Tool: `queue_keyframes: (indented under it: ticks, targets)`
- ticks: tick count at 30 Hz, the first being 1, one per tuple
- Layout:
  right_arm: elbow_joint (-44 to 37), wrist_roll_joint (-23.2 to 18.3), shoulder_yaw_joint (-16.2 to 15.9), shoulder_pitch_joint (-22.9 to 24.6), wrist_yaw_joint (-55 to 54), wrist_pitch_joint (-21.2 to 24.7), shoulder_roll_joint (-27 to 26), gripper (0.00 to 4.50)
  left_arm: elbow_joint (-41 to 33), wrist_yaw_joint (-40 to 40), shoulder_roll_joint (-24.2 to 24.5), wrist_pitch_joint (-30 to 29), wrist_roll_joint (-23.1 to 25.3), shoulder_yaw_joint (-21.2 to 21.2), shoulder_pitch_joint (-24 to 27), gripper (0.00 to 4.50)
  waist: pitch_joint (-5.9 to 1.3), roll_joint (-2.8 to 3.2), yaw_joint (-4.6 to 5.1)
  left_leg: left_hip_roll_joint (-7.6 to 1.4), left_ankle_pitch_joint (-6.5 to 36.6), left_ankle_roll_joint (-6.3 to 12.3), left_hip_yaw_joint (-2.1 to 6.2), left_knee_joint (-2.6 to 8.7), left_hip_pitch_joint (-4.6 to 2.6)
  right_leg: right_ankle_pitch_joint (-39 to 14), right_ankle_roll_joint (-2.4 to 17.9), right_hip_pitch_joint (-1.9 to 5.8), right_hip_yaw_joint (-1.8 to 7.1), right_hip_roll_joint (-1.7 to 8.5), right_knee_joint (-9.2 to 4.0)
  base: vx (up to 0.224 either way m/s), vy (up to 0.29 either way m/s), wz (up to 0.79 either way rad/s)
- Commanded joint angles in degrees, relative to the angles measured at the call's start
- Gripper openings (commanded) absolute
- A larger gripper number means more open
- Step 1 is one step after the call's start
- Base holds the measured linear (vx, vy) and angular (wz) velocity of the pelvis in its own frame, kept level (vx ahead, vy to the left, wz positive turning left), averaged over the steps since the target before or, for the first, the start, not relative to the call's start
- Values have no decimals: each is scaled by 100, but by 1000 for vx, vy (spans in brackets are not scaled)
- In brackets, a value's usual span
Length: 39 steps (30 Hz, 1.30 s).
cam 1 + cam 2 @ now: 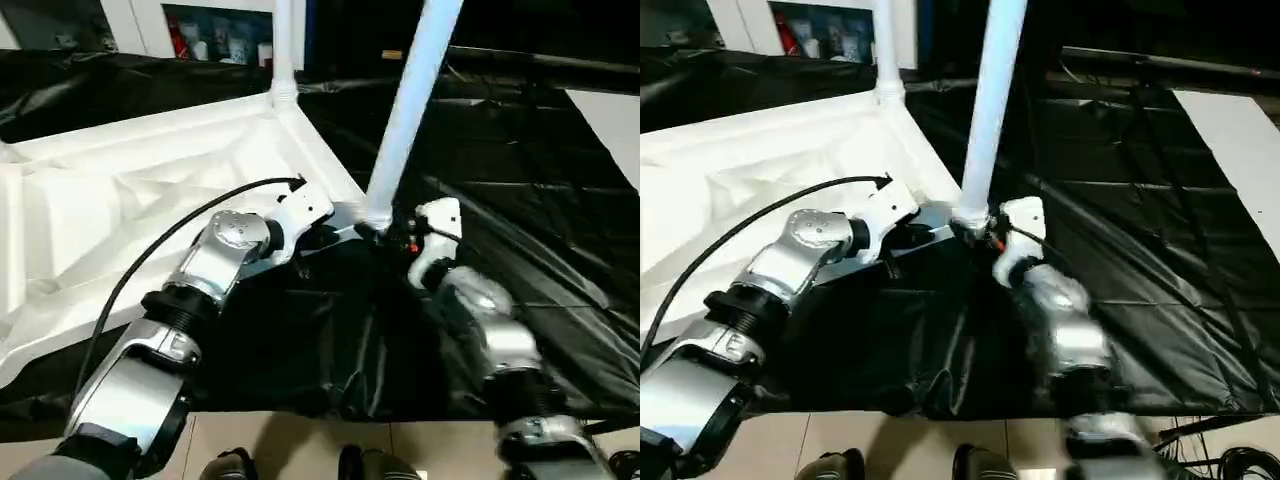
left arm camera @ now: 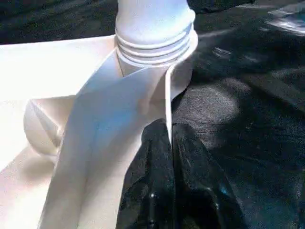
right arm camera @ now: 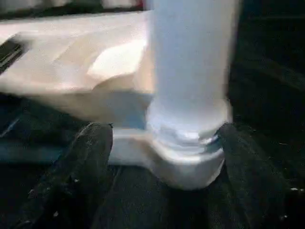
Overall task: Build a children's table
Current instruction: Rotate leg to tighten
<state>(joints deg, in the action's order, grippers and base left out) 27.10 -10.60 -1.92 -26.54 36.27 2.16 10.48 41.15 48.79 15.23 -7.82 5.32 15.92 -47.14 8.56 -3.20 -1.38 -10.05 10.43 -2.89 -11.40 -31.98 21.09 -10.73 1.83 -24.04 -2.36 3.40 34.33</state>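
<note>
Legs stand in two corner sockets of the upturned tabletop [image 1: 120,200]: far leg [image 1: 287,45], near leg [image 1: 410,110]. My left hand [image 2: 169,157] pinches the tabletop's rim; my right hand [image 3: 162,157] is spread around the near socket. Remaining legs probably still await fitting.

Left gripper [image 2: 169,191] pinched together, right gripper [image 3: 162,157] fingers spread wide, both forearms reaching forward

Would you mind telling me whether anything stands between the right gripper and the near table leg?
Nothing visible does: the right gripper is open, its fingers either side of the near leg base at the tabletop corner socket.
</note>
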Motion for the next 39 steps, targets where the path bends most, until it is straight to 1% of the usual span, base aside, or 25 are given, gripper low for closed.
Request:
queue_keyframes:
  ticks: [1,2,3,4,5,6,7,8,9,10,12,14,15,16,18,19,20,23,24,27,28,31,33,36,39]
  targets:
    - [-162,-12,-276,52,586,25,64,363,178,301,43,48,56,210,287,0,-298,-44,-18,-313,704,695,152,334,9,-1221,1063,286,316,517,-452,0,0,0]
    - [-207,-33,-297,85,893,-23,265,363,66,543,132,100,14,239,351,0,-315,-25,-25,-321,633,742,142,316,-14,-1035,1169,287,318,524,-437,0,0,0]
    - [-240,-66,-303,100,1121,-46,392,363,-17,721,199,188,-12,264,400,0,-324,-32,-23,-320,552,766,136,304,-12,-866,1222,295,321,518,-414,0,0,0]
    - [-250,-75,-304,104,1185,-52,428,363,-40,770,218,213,-19,271,413,0,-329,-30,-29,-322,392,833,135,292,-7,-523,1331,313,318,508,-372,0,0,0]
    - [-248,-58,-306,100,1301,-98,518,363,-162,991,277,217,-96,282,478,0,-344,-27,-28,-325,318,863,128,283,-8,-349,1382,324,320,506,-349,0,0,0]
    - [-258,-56,-301,94,1420,-125,602,363,-329,1297,356,233,-208,304,570,0,-353,-11,-33,-331,203,911,124,273,-18,-60,1494,328,314,502,-310,0,0,0]
    - [-260,-55,-294,85,1460,-165,632,363,-439,1495,415,247,-266,339,628,0,-366,-19,-22,-334,69,977,117,259,-18,223,1593,339,311,492,-269,0,0,0]
    - [-260,-55,-294,85,1460,-165,632,363,-439,1495,415,247,-266,339,628,0,-371,-17,-20,-335,23,1003,117,253,-17,345,1640,344,310,499,-254,0,0,0]
    - [-187,-27,-281,22,1456,-268,715,363,-665,1845,558,240,-337,426,737,0,-379,-8,-11,-342,-59,1043,116,249,-26,512,1705,343,308,499,-233,0,0,0]
    - [-148,-29,-275,-10,1471,-270,760,363,-763,1985,628,230,-362,461,782,0,-392,-7,-4,-345,-122,1065,114,246,-35,603,1753,350,308,498,-220,0,0,0]
    - [-130,18,-278,-38,1438,-275,824,363,-860,2114,708,211,-391,480,823,0,-385,5,-1,-344,-145,1082,90,238,-62,641,1816,330,316,485,-214,0,0,0]
    - [-135,57,-285,-46,1550,-264,941,363,-954,2246,803,195,-430,456,860,0,-367,12,-21,-349,-4,1063,76,238,-70,477,1826,318,315,482,-231,0,0,0]
    - [-107,70,-273,-56,1574,-265,976,363,-968,2271,827,198,-436,442,865,0,-371,18,-51,-363,118,1010,77,246,-85,284,1795,315,320,494,-250,0,0,0]
    - [-34,65,-223,-82,1620,-292,1005,363,-1016,2331,873,191,-454,426,878,0,-377,29,-69,-366,189,941,85,251,-83,139,1785,321,317,496,-251,0,0,0]
    - [3,62,-197,-97,1627,-311,1011,363,-1037,2363,891,183,-467,421,881,0,-379,19,-66,-359,235,859,89,251,-71,66,1763,331,321,497,-253,0,0,0]
    - [-102,-5,-218,-60,1738,-294,1016,363,-1112,2424,928,164,-491,416,900,0,-384,26,-65,-357,235,842,92,251,-72,67,1756,332,322,492,-249,0,0,0]
    - [-151,-18,-242,-41,1782,-296,1021,363,-1133,2445,938,157,-498,415,904,0,-390,16,-63,-350,253,830,91,243,-68,71,1751,337,326,495,-248,0,0,0]
    - [-227,-74,-342,0,1914,-294,1043,363,-1173,2497,952,142,-494,402,915,0,-405,19,-69,-340,208,831,92,232,-58,144,1741,352,328,496,-233,0,0,0]
    - [-262,-75,-393,23,1998,-302,1055,363,-1201,2526,957,123,-505,399,920,0,-405,11,-69,-339,198,842,91,229,-59,178,1737,350,327,490,-230,0,0,0]
    - [-199,-52,-474,18,2210,-348,1024,363,-1288,2583,979,71,-537,416,933,0,-412,12,-75,-341,202,848,96,223,-54,135,1736,353,326,499,-225,0,0,0]
    - [-174,-66,-478,0,2239,-336,1009,363,-1289,2582,977,72,-537,417,930,0,-414,5,-72,-341,181,859,95,221,-52,168,1743,353,324,491,-217,0,0,0]
    - [-124,-67,-491,-45,2293,-342,981,363,-1293,2585,972,70,-535,420,924,0,-423,10,-79,-335,141,877,91,211,-61,218,1759,348,323,481,-206,0,0,0]
    - [-68,-87,-492,-84,2339,-315,956,337,-1295,2580,967,64,-528,420,922,0,-428,4,-80,-336,112,897,94,206,-55,262,1769,354,321,486,-196,0,0,0]
    - [-49,-116,-511,-100,2395,-302,967,317,-1301,2576,965,53,-524,411,922,0,-436,1,-84,-329,58,925,93,196,-53,339,1786,360,321,485,-184,0,0,0]
    - [-43,-118,-514,-102,2466,-258,976,285,-1320,2568,975,29,-514,407,928,0,-443,-5,-83,-326,-2,962,93,188,-51,424,1794,363,316,477,-168,0,0,0]
